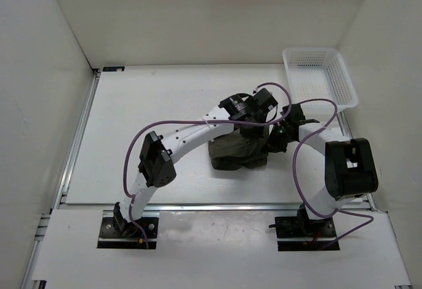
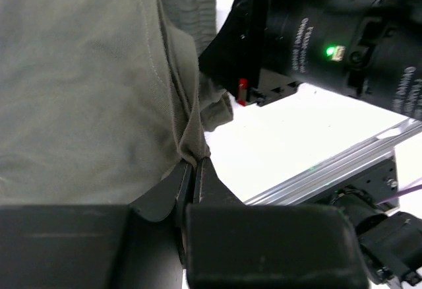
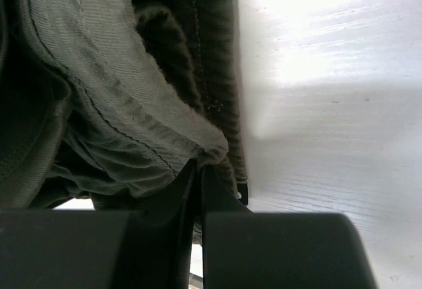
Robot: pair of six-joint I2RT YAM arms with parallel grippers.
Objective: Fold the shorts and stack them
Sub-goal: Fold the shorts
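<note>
The dark olive shorts lie bunched on the white table near its middle right. My left gripper is over their far edge, shut on a fold of the fabric; its jaws pinch the cloth at the tips. My right gripper is at the shorts' right edge, shut on a hem of the fabric, with the tips nearly touching. The two grippers are close together. The right arm's body shows in the left wrist view.
A white mesh basket stands at the far right corner of the table. A metal rail runs along the table's left edge and another along the near edge. White walls enclose the table.
</note>
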